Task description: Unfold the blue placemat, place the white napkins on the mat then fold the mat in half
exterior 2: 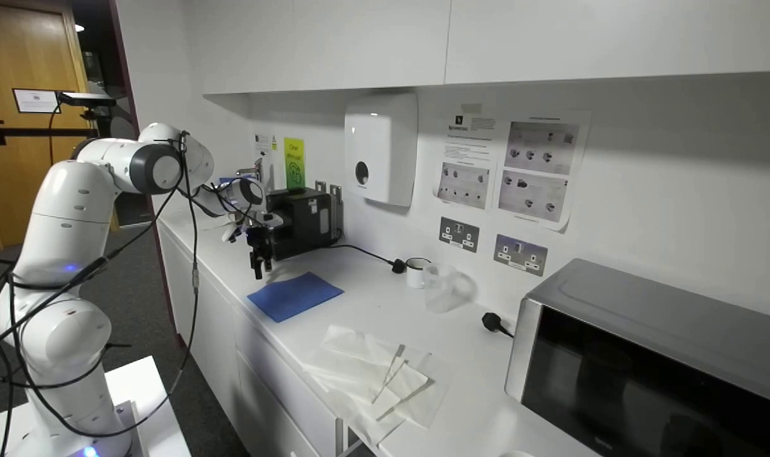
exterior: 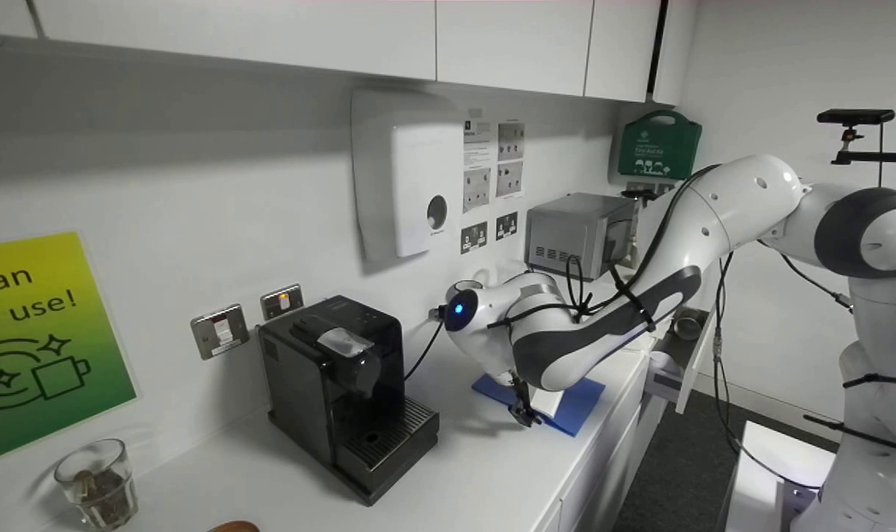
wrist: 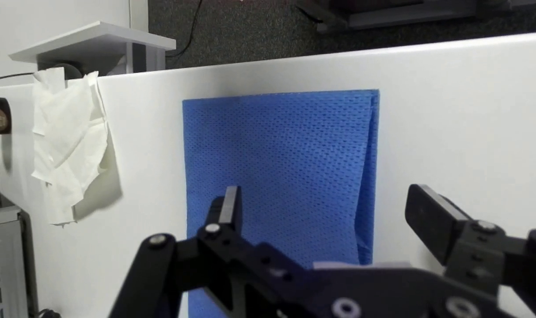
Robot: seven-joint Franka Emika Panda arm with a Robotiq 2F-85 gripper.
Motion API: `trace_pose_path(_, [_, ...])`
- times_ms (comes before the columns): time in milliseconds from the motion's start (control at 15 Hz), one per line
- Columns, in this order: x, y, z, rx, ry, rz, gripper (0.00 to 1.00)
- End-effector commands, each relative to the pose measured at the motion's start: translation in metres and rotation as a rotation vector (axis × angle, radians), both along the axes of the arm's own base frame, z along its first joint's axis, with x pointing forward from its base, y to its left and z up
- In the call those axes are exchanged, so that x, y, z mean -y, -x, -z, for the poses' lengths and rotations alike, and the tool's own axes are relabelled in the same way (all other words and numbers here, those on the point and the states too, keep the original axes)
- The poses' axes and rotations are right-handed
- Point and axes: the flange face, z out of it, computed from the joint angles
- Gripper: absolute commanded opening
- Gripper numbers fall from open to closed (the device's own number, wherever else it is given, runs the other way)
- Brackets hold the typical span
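Got the blue placemat (wrist: 272, 159) lying flat on the white counter (wrist: 449, 110), close to the front edge, folded over on itself. Plain medium blue, covered in tiny dash-like marks, partly hidden lower down in the wrist view. Showing a thin strip of the lower layer along the right side there. Also got the white napkins (wrist: 69, 132) in a messy, overlapping heap, apart from the blue placemat, reaching the front edge. Thin and creased. Can't really count the sheets.
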Motion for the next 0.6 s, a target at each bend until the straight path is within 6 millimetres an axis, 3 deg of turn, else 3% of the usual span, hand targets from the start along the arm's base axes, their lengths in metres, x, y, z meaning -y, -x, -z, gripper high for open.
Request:
trace_pose_path(0, [-0.0056, -0.007, 0.0002, 0.016, 0.086, 0.045, 1.0])
trace_pose_path(533, [-0.0091, -0.0148, 0.0084, -0.012, 0.187, 0.025, 1.0])
